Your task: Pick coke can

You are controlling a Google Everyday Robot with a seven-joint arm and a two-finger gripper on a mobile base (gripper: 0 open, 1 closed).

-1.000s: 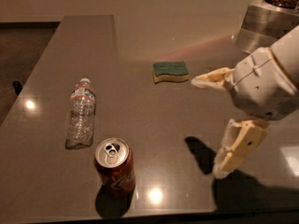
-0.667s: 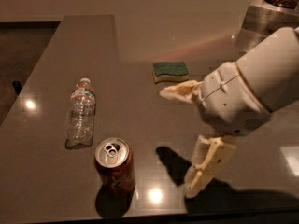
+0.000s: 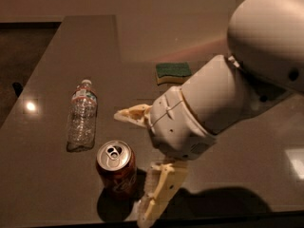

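Note:
The coke can (image 3: 116, 167), red with a silver top and pull tab, stands upright near the table's front edge. My gripper (image 3: 135, 163) is open, just right of the can. One cream finger (image 3: 133, 115) reaches above and behind the can. The other finger (image 3: 156, 191) hangs low at the can's right side, close to it. The can is not between closed fingers. The white arm fills the right of the view.
A clear plastic water bottle (image 3: 82, 115) lies on its side to the left of the can. A green and yellow sponge (image 3: 173, 72) lies farther back. The dark table (image 3: 61, 51) ends at the left and front edges.
The arm has moved left and forward toward the can. The open fingers now stand beside the can, where earlier they were well to its right.

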